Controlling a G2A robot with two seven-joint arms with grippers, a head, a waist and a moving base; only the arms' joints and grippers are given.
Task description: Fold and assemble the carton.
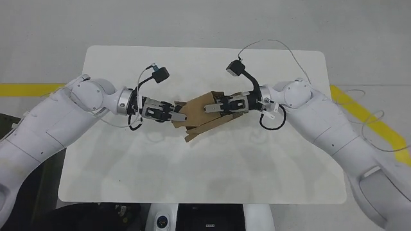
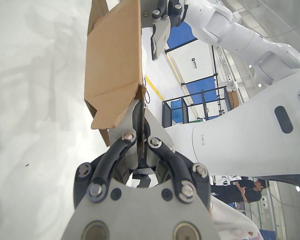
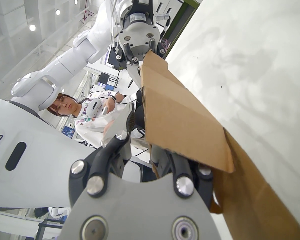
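Desk (image 1: 205, 167): white, lay below both claws.

Carton (image 1: 202, 117): brown board, only part opened, end flaps loose. It hung btw the two claws and looked lifted off the desk (judged from top view).

L claw (image 1: 174, 111): closed down to board thickness on one thin flap edge. Rest of the carton ran straight out ahead of its tips.

R claw (image 1: 209, 108): at carton's far end, lying against the upper panel. It was slightly open. Couldn't tell if it was still closing.

Risks (est.):
- L hold was on a single flap edge, so any twist or pull from R side could slip, crease or tear it.
- If R didn't clamp, carton would pivot on L pinch and drop.
- Arms pushing inward unevenly could skew or re-flatten the walls.
- A loose flap could fold the wrong way.
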